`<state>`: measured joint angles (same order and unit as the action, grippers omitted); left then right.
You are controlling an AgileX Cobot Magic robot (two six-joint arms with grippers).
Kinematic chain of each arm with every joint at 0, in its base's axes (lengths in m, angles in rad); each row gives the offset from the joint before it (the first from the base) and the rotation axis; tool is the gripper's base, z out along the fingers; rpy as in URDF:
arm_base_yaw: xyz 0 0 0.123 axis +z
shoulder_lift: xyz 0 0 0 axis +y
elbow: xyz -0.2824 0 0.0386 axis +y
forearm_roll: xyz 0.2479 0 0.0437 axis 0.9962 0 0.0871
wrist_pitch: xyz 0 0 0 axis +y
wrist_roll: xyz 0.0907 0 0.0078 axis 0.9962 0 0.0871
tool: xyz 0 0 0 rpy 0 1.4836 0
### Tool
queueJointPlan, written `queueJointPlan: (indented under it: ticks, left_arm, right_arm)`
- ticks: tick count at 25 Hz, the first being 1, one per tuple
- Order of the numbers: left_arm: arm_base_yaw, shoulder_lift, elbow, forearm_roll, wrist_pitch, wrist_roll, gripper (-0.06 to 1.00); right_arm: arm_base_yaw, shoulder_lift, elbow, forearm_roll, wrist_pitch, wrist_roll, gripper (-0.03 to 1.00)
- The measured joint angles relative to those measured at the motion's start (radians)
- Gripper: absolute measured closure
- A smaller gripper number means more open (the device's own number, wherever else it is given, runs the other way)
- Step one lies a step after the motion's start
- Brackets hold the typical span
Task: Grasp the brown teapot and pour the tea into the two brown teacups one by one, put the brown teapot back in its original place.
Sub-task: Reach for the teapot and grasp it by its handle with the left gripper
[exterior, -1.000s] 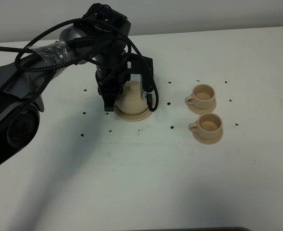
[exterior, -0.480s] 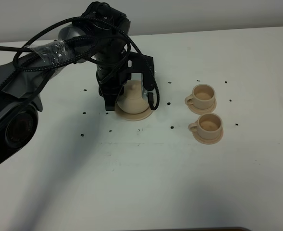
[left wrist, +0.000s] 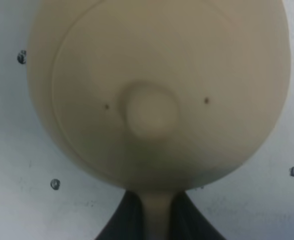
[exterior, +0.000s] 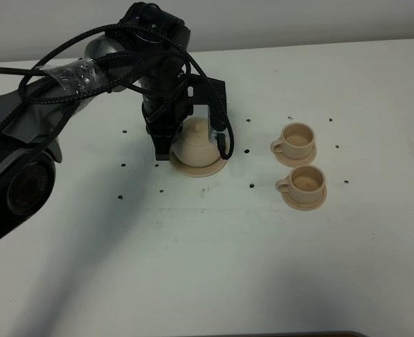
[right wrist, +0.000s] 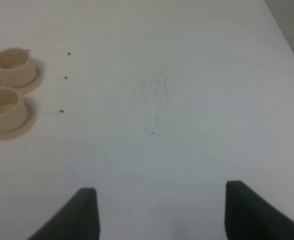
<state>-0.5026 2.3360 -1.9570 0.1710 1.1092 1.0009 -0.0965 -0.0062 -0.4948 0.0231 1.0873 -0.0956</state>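
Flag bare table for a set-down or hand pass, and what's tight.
Free: the broad near table in front of the big saucer and the two teacups; also the strip between saucer and cups. Tight: around the teapot under the left gripper, and between the cups.

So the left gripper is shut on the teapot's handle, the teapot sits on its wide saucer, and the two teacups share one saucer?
No, the exterior high view shows the far teacup on the far saucer and the near teacup on the near saucer, one each. The rest holds: left gripper shut on the handle of the teapot, teapot on its wide saucer.
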Motion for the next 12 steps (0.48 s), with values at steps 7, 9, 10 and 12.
queueJointPlan:
  ticks: [7,9,10,12]
  left_arm:
    - [0.0,0.0,0.0,-0.01,0.001,0.014,0.81]
    - [0.001,0.0,0.0,-0.022,0.005,0.014,0.81]
    - [0.002,0.0,0.0,-0.026,0.006,0.013,0.81]
    - [0.002,-0.001,0.0,-0.035,0.012,0.005,0.81]
  right_arm:
    - [0.0,0.0,0.0,0.0,0.0,0.0,0.44]
    - [0.0,0.0,0.0,0.0,0.0,0.0,0.44]
    - [0.0,0.0,0.0,0.0,0.0,0.0,0.44]
    - [0.0,0.0,0.0,0.0,0.0,0.0,0.44]
